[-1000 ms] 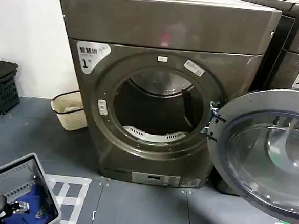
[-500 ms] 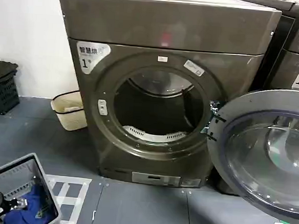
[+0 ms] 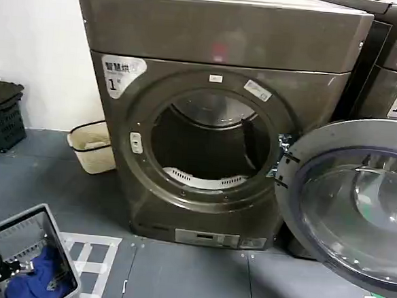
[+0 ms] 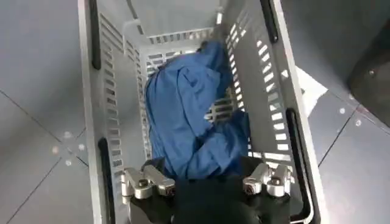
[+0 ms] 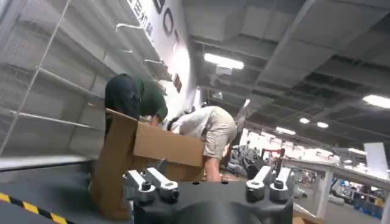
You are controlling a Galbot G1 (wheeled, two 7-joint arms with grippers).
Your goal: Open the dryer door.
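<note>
Dryer door [image 3: 355, 201]: swung fully open to the right of the machine, hinged at the drum opening's right edge; its grey inner face and clear domed window face the camera. Its right side is cut off by the frame edge.
Dryer [image 3: 214, 116]: dark grey, standing on the floor; the round drum opening [image 3: 209, 144] is uncovered and dark inside.
Second machine [image 3: 395, 60]: just to the right and behind, partly cut off by the frame.
Left gripper [image 4: 206, 182]: low at the robot's left, hanging over a grey slatted laundry basket [image 3: 15, 235]; fingers [image 4: 146, 182] spread wide apart, holding nothing; whether the tips touch the cloth is hard to tell.
Basket contents: blue cloth [image 4: 189, 115] bunched in the bottom.
Right gripper [image 5: 207, 185]: pointing up and away from the dryer toward the room; fingers spread apart, nothing between them.
Other: small beige basket [image 3: 90, 145] beside the dryer's left side, black crate [image 3: 2, 116] by the wall.
</note>
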